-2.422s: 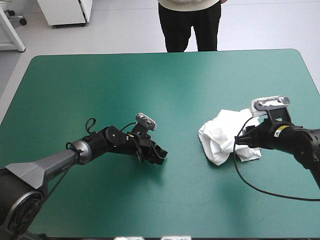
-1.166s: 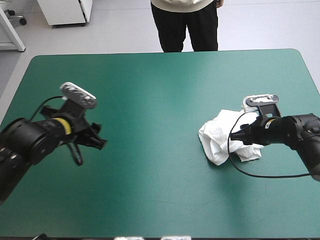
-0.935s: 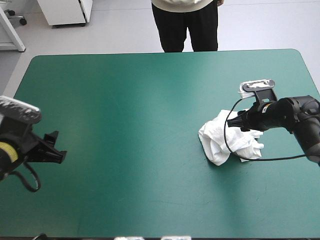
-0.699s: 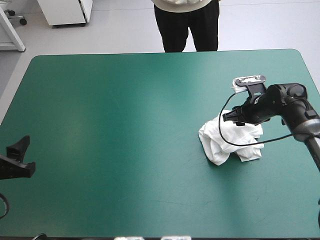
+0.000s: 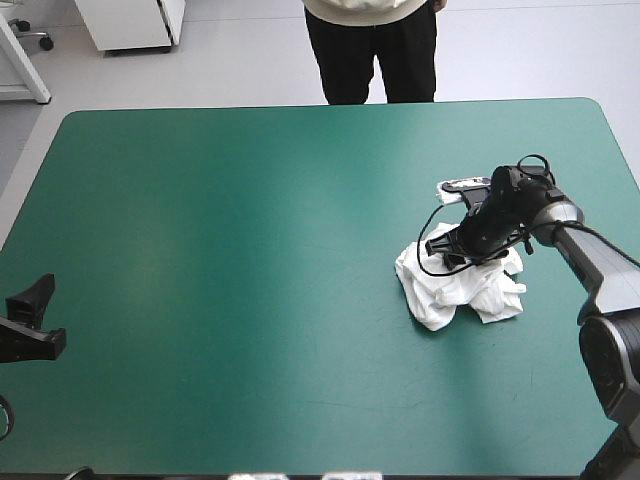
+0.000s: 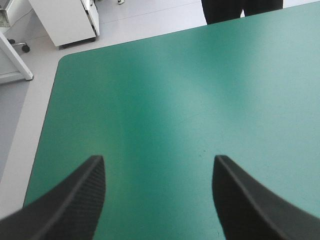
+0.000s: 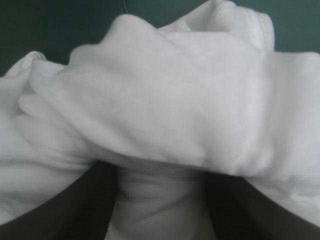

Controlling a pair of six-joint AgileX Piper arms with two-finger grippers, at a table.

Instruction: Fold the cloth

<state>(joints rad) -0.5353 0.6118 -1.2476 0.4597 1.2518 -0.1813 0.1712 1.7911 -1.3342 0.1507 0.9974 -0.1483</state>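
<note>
The T-shirt (image 5: 458, 292) lies as a crumpled white heap on the teal-green bench (image 5: 250, 250), in the bench's right half, about midway between its far and near edges and clear of all of them.

The right gripper (image 5: 447, 254) is down on the side of the heap that faces the bench's far edge, tips pressed into the cloth. In the right wrist view its 2 black fingers (image 7: 97, 200) stand apart, part-buried under a thick fold of the T-shirt (image 7: 165, 100). Cloth fills the gap between them, and they are not closed on it.

The left gripper (image 5: 55, 310) is raised high above the bench, at its left edge. Its 2 fingers (image 6: 75, 200) are spread wide, with only bare bench cover between them, and it holds nothing.
</note>
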